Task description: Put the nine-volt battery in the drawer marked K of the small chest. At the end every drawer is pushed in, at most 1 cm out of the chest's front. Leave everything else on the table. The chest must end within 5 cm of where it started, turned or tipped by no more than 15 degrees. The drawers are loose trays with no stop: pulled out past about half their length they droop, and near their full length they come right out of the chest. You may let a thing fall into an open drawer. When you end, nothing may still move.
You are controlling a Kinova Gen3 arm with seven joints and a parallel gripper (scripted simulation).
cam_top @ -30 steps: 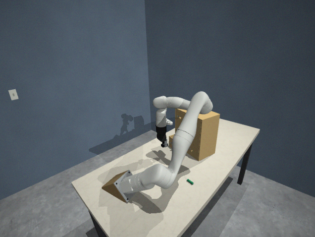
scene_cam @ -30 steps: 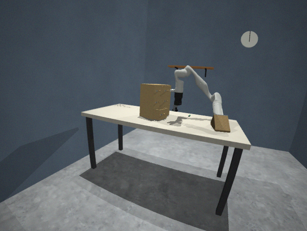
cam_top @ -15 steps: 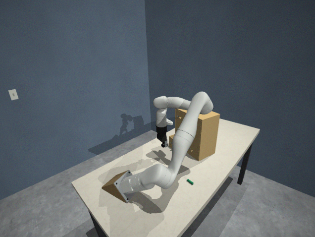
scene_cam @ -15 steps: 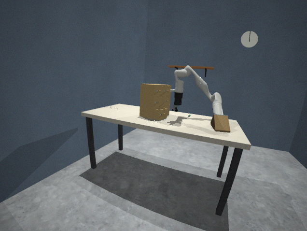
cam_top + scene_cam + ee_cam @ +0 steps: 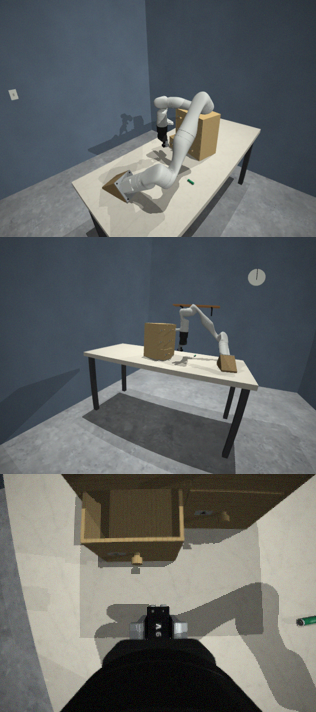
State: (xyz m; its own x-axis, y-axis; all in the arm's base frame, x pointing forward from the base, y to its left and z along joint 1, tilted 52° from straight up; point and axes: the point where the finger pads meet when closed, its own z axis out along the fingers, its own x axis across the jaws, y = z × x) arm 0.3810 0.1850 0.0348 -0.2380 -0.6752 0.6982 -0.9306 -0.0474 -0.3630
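- Top view first: we've got the chest (image 5: 206,137) as our landmark, with our gripper (image 5: 164,145) hanging just in front of its lower drawers, nose down over the table (image 5: 229,142). A green cylinder (image 5: 190,181) lies well away from the chest, on the table beside the arm's elbow.
- Exterior view: same story, gripper (image 5: 181,348) just off the chest (image 5: 155,343) front, low down, with one bottom drawer sticking out a little.
- Wrist view: the open drawer (image 5: 132,538) sits straight ahead of us, tray bare inside, knob facing us. We can't read its letter from here. The nine-volt battery (image 5: 157,624) is pinched between our half-closed jaws, top face showing.
- Handling guess: a small, rigid, light block with slick sides, so gripping its flat faces seems right, and it should survive a short drop into the tray.
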